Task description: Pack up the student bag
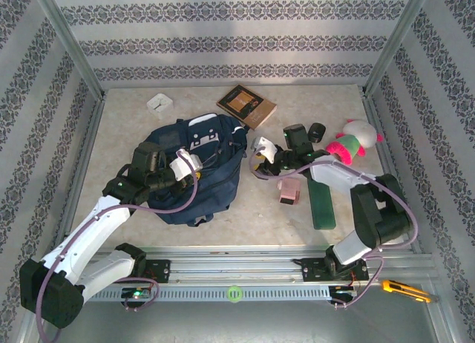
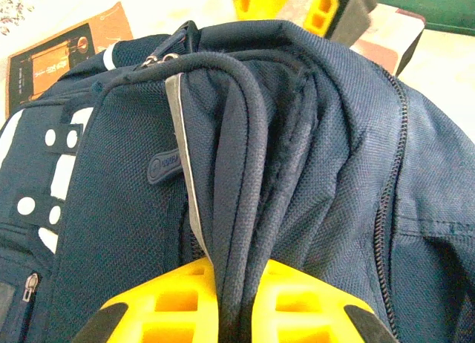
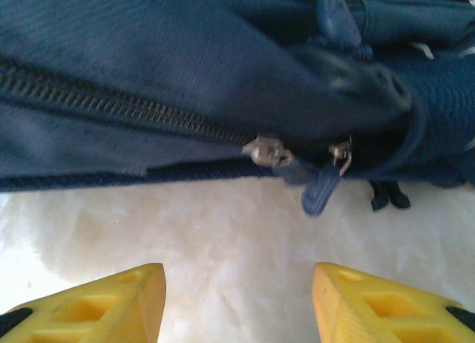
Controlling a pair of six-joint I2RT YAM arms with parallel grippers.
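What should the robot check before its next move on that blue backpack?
1. Left gripper holds the student bag: ok, fingers closed on a dark strap.
2. Right gripper open: ok, wide gap between its fingers.
3. Pull tab ahead of the right gripper: ok, slightly right of centre, untouched.
4. Zipper opened: not ok, it looks closed up to its sliders.
5. Book and plush toy waiting outside the bag: ok, both lie on the table.
6. Room inside the bag: cannot tell.
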